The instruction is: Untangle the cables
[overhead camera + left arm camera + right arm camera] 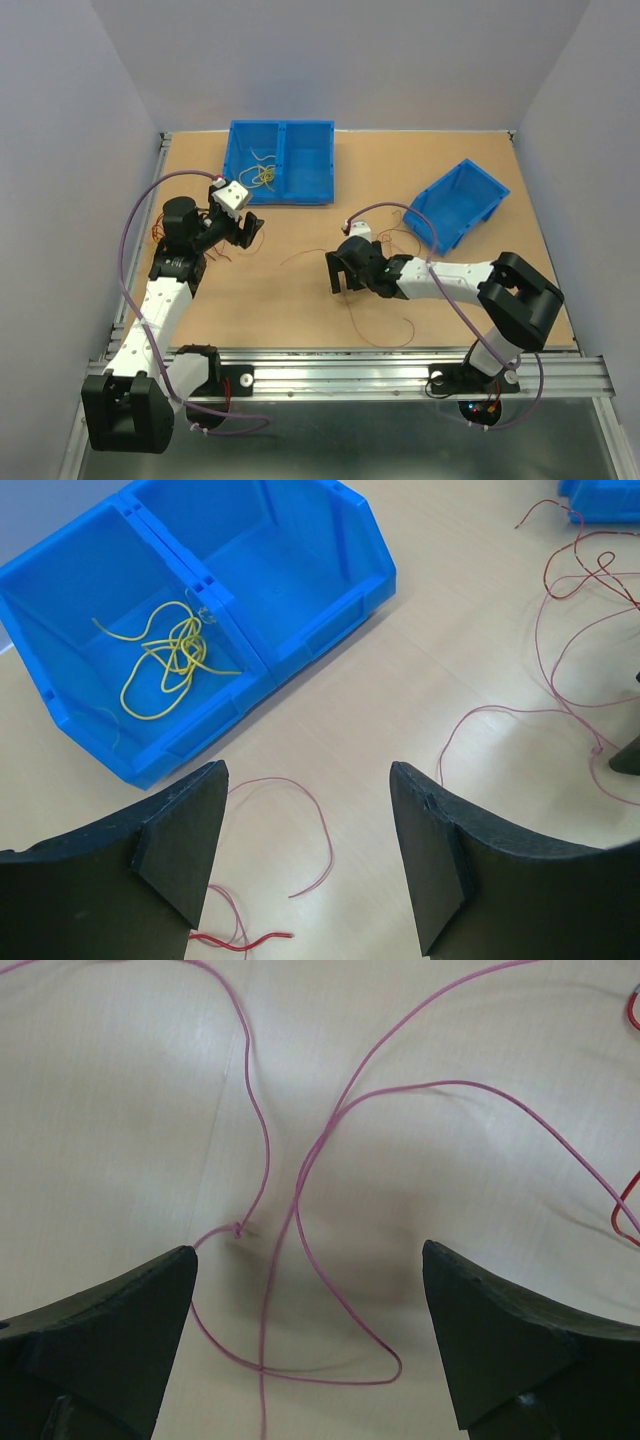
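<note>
Magenta-pink thin cable [268, 1155] is lying in loose, crossing loops on the pale wooden counter [100, 1110], filling the middle of the right wrist view, with a small knot [237, 1228] sitting left of centre. The right hand [308, 1260] is hanging over these loops with its black fingers [110, 1330] standing wide apart and gripping nothing. The strands are running along the counter through the gap between the fingers. A thin red cable [630, 1210] is showing at the right edge of that frame.

In the overhead view the right hand is sitting at the centre of the frame. A blue plastic two-compartment bin [308, 160] is standing at upper centre, and a tilted blue plastic bin [465, 200] is resting at upper right. A thin yellow cable [263, 177] is lying bundled in the left compartment of the double bin.

The left hand [308, 780] is hovering just below that bin, spread wide and holding nothing. In the left wrist view, a pink strand [325, 830] is curving on the counter under its gap. A short red piece [240, 942] is lying at the bottom edge, and dark-red tangled strands [590, 575] are spreading across the upper right.
</note>
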You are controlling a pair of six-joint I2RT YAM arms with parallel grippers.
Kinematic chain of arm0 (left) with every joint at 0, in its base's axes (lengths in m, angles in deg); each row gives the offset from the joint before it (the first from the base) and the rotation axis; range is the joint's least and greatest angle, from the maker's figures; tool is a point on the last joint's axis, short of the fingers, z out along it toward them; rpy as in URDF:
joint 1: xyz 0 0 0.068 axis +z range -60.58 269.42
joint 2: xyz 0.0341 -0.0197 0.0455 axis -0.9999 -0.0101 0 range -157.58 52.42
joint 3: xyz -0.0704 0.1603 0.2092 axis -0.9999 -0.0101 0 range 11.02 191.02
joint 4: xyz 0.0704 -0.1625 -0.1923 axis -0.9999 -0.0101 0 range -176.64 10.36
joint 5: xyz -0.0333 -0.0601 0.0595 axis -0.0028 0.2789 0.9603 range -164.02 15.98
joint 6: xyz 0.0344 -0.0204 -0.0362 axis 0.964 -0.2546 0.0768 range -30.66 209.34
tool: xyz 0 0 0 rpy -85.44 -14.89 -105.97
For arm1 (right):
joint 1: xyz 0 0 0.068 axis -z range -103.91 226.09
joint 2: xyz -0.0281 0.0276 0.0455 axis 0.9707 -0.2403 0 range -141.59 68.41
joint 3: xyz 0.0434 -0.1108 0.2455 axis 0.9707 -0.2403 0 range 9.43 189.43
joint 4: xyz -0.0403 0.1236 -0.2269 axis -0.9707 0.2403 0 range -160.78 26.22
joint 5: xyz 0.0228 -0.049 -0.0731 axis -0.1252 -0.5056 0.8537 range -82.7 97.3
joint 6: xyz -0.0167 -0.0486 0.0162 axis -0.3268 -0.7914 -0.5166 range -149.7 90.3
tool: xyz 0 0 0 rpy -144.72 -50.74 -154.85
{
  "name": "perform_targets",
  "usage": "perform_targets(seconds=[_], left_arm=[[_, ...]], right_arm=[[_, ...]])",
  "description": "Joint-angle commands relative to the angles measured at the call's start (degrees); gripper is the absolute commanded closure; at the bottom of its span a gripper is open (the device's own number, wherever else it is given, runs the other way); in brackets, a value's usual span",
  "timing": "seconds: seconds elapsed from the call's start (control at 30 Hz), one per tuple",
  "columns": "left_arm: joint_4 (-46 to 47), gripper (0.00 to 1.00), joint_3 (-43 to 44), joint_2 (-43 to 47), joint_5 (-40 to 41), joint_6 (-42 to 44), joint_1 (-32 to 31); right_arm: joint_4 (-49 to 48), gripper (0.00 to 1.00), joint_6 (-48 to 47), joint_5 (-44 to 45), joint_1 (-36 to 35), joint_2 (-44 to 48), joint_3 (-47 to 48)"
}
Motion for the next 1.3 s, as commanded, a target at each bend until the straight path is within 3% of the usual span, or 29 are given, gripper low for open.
perform_targets(seconds=[0.0,0.17,0.3,0.43,0.53,0.6,0.83,0.97,1.13,1.27], left_arm=[[1.34,0.23,-0.33,1.32,-0.11,0.48,-0.47],[1.34,0.23,-0.33,1.50,-0.11,0.57,-0.56],[1.34,0.23,-0.42,1.50,-0.11,0.66,-0.65],[1.34,0.23,-0.33,1.58,-0.11,0.74,-0.74],[1.34,0.23,-0.42,1.58,-0.02,0.83,-0.74],[1.34,0.23,-0.51,1.67,-0.20,0.83,-0.74],[1.26,0.23,-0.33,1.32,0.06,0.83,-0.83],[1.26,0.23,-0.33,1.32,0.15,0.83,-0.91],[1.26,0.23,-0.33,1.23,0.42,0.75,-0.91],[1.34,0.23,-0.16,0.97,1.73,0.48,-0.83]], right_arm=[[-3.62,0.02,1.97,3.40,-0.55,-1.66,4.65],[-3.18,0.13,4.16,8.14,-1.52,-4.82,6.42],[2.69,0.19,5.92,12.10,-2.84,-7.71,9.31],[5.08,0.40,6.19,12.03,-3.19,-10.45,11.16],[6.49,0.64,7.33,13.25,-3.19,-11.59,11.78],[6.67,0.99,7.60,13.34,-3.19,-11.77,11.52],[3.07,0.99,3.91,14.05,-3.02,-7.30,11.26],[-4.57,1.00,-1.62,7.03,-1.61,-0.53,11.43],[-9.68,0.99,-7.51,-0.09,0.58,4.57,16.69],[-9.68,0.99,-10.42,-4.58,2.43,3.62,26.17]])
